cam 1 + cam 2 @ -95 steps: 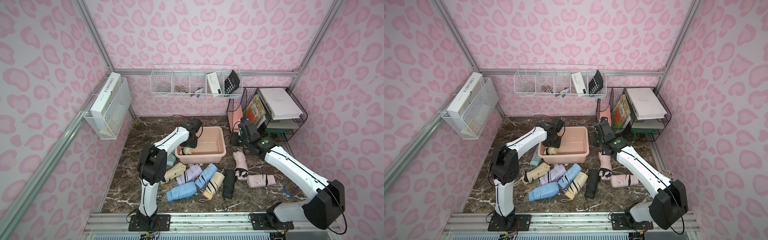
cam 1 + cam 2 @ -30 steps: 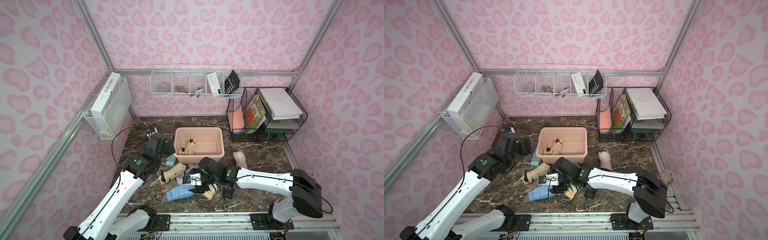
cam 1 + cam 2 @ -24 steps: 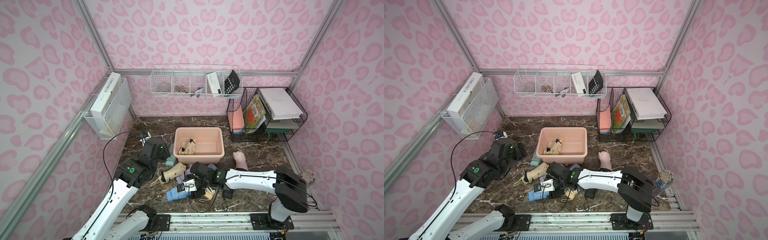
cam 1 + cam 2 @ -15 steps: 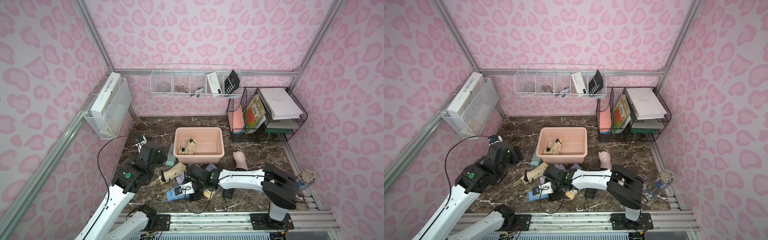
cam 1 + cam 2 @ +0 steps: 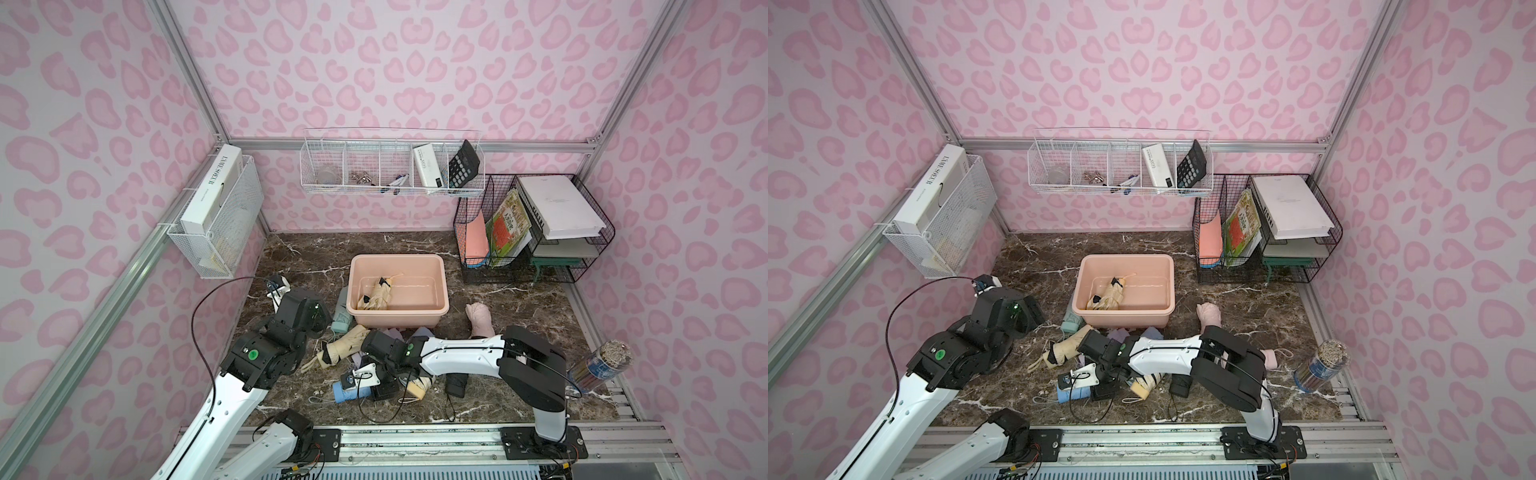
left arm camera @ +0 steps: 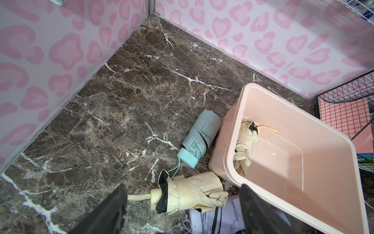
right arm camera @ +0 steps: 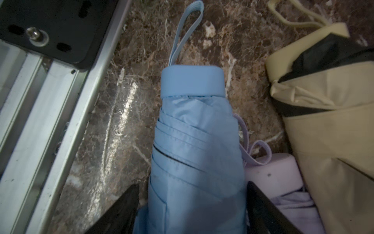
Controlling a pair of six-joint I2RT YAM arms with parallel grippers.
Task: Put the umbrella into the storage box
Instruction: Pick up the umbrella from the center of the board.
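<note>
Pink leopard-spot wallpaper on all three walls, with aluminium posts in the corners. Below, a dark brown marble surface veined in white, faintly glossy under soft, even light. On the back wall, a white wire basket in compartments, holding a black calculator. On the left wall, a white mesh basket with a white box. In the far right corner, a black wire file rack under stacked white paper.
</note>
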